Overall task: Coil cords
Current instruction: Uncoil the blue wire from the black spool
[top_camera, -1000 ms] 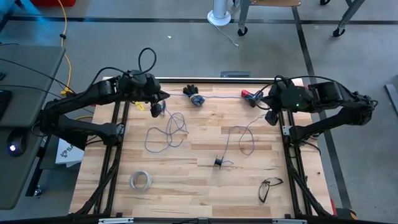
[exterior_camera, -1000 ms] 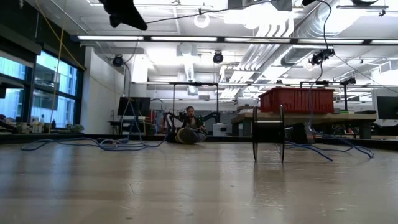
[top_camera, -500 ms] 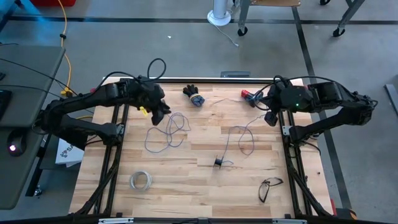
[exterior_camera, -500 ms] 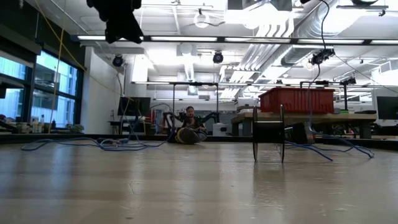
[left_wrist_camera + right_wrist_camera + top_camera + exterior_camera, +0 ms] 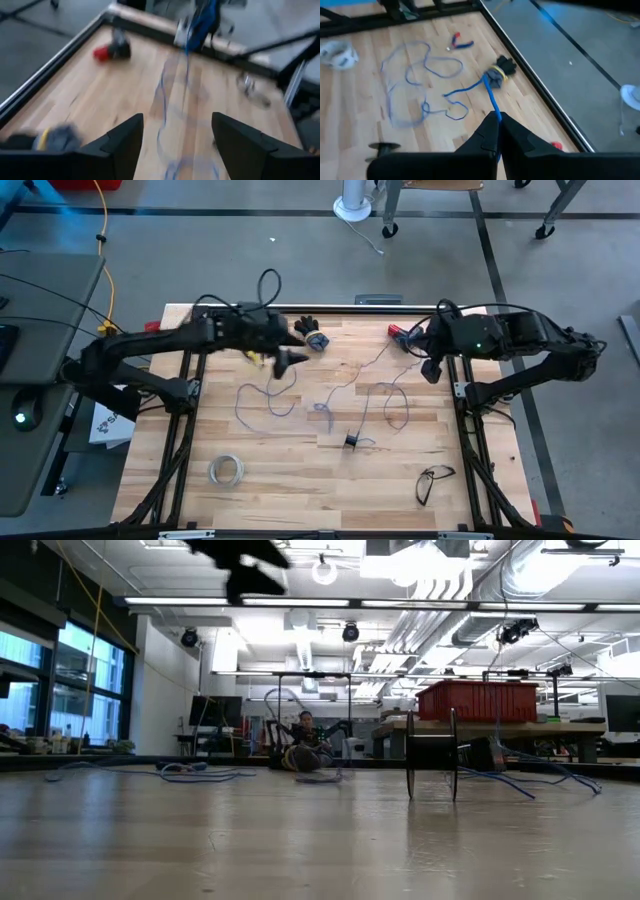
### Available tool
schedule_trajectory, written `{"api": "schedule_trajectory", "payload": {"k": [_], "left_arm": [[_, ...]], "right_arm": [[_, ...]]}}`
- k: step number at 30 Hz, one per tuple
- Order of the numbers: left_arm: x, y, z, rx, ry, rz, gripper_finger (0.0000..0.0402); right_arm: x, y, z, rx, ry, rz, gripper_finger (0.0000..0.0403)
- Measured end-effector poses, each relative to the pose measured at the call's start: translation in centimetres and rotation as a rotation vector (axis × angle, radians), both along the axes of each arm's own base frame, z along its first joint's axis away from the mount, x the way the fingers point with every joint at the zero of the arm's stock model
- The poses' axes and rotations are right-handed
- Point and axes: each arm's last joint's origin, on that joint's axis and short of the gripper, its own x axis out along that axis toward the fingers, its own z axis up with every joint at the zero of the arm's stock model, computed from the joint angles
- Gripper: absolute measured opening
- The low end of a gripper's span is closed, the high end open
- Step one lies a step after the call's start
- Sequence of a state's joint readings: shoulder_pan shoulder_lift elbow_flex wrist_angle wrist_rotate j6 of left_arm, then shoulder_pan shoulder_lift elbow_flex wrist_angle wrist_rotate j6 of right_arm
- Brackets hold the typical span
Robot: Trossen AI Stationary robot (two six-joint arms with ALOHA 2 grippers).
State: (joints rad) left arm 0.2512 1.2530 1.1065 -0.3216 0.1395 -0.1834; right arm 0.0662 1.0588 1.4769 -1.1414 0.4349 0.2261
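The cord is a thin bluish wire (image 5: 262, 402) lying in loose loops on the wooden table, with a small dark spool (image 5: 352, 442) standing on its rims near the middle. My right gripper (image 5: 430, 370) is up over the table's right side, shut on one stretch of the wire. My left gripper (image 5: 293, 360) hangs open above the table's far middle. In the left wrist view the left gripper (image 5: 177, 127) has the table, the glove, the red-handled tool and the wire running up to my right gripper beyond its fingers. The spool (image 5: 432, 752) also shows in the low view. My right gripper pinches the wire (image 5: 492, 102) between its two shut fingers. The fingers slant downward from the table's right side. From the fingertips the wire runs slack down to the table near the glove (image 5: 499, 70), and the rest lies in loops.
A dark glove (image 5: 312, 335) and a red-handled tool (image 5: 400, 333) lie at the far edge. A whitish tape ring (image 5: 227, 470) sits near left, and a pair of glasses (image 5: 433, 482) near right. A yellow cable (image 5: 104, 250) runs over the floor beyond the table's left.
My left gripper has opened and let go of the wire, moving toward the table's right edge and a little down, and tipping flatter. The freed wire has dropped onto the table, and its loops now lie nearer the middle. The stretch to my right gripper has gone slack.
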Motion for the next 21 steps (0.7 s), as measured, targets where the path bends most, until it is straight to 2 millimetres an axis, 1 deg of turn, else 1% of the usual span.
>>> {"api": "schedule_trajectory", "payload": {"k": [4, 6, 8, 10, 15, 18, 21], "left_arm": [[4.2, 0.9, -0.6, -0.05, -0.209, -0.033, 0.0232], [5.9, 1.3, -0.2, -0.082, -0.321, -0.034, 0.0232], [7.5, 1.6, 0.5, -0.105, -0.395, -0.061, 0.0232], [8.8, 1.8, 0.9, -0.113, -0.402, -0.095, 0.0232], [11.8, 1.5, 0.8, -0.14, -0.38, -0.171, 0.0232], [12.8, 1.3, 1.1, -0.139, -0.392, -0.186, 0.0232], [13.2, 1.3, 0.5, -0.153, -0.37, -0.217, 0.0232]], "right_arm": [[1.2, 0.2, -0.1, -0.003, -0.007, 0.038, 0.0], [2.0, 0.2, -0.5, -0.002, 0.017, 0.05, 0.0], [2.8, 0.3, -0.8, 0.002, 0.042, 0.072, 0.0], [3.8, 0.4, -1.2, 0.004, 0.053, 0.086, 0.0], [6.1, 0.6, -1.7, -0.034, 0.047, 0.126, 0.0], [6.7, 0.6, -1.8, -0.043, 0.031, 0.136, 0.0], [6.8, 0.7, -1.6, -0.043, 0.015, 0.136, 0.0]]}}
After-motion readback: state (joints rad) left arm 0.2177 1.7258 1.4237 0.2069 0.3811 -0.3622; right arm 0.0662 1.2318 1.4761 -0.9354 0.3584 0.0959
